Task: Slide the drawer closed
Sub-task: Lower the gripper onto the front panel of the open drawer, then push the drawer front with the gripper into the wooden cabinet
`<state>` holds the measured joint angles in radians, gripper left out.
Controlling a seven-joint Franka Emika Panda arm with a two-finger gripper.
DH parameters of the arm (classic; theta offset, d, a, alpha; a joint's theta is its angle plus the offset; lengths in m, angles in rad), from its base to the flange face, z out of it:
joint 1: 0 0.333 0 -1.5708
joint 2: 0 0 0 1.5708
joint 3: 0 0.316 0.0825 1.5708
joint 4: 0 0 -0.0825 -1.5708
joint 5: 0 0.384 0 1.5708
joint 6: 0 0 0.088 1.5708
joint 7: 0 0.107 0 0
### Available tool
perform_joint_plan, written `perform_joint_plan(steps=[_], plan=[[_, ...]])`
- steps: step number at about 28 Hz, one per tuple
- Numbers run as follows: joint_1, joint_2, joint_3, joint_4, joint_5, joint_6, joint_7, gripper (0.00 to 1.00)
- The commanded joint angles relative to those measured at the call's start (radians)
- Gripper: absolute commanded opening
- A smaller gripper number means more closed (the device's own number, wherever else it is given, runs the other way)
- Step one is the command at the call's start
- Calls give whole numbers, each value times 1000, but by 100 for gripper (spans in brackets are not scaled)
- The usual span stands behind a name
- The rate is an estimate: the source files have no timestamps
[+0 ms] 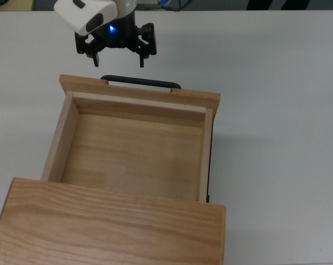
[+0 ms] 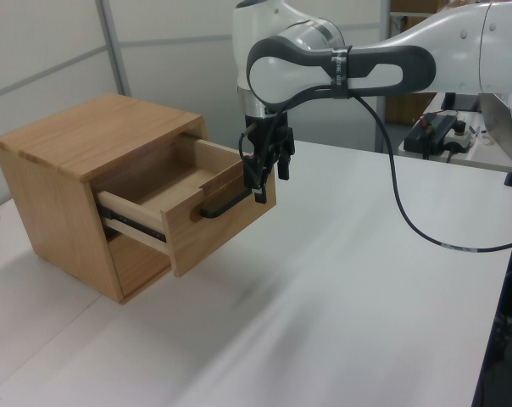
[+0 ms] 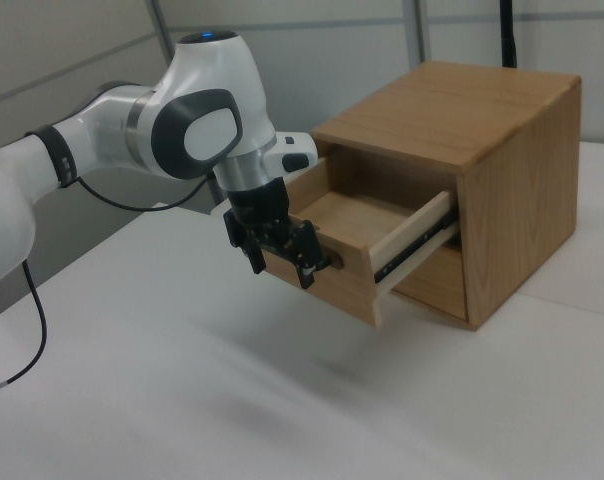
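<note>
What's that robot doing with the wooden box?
A white robot arm is working at a wooden cabinet on a white table. The drawer is pulled well out and looks empty. The gripper, fingers open, sits right in front of the drawer's black handle. In the top view it isn't touching the handle. The drawer has not been pushed in yet.

A wooden cabinet (image 2: 78, 161) is sitting on the white table (image 2: 341, 288), behind the claw (image 2: 271, 174).
</note>
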<state>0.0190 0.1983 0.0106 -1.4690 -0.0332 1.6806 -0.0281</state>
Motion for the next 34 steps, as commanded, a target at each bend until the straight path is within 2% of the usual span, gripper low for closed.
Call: perform_joint_plan(steps=[1,5,6,7,8,12,34], plan=[[9,41,-3,3,7,48,23,73],[10,41,-3,-2,12,51,36,35],[16,41,-3,-2,18,50,37,18],[18,41,-3,-2,19,48,42,12],[18,42,-3,-2,21,48,50,0],[21,43,-3,-4,16,47,102,0],[38,87,-1,1,16,65,105,0]])
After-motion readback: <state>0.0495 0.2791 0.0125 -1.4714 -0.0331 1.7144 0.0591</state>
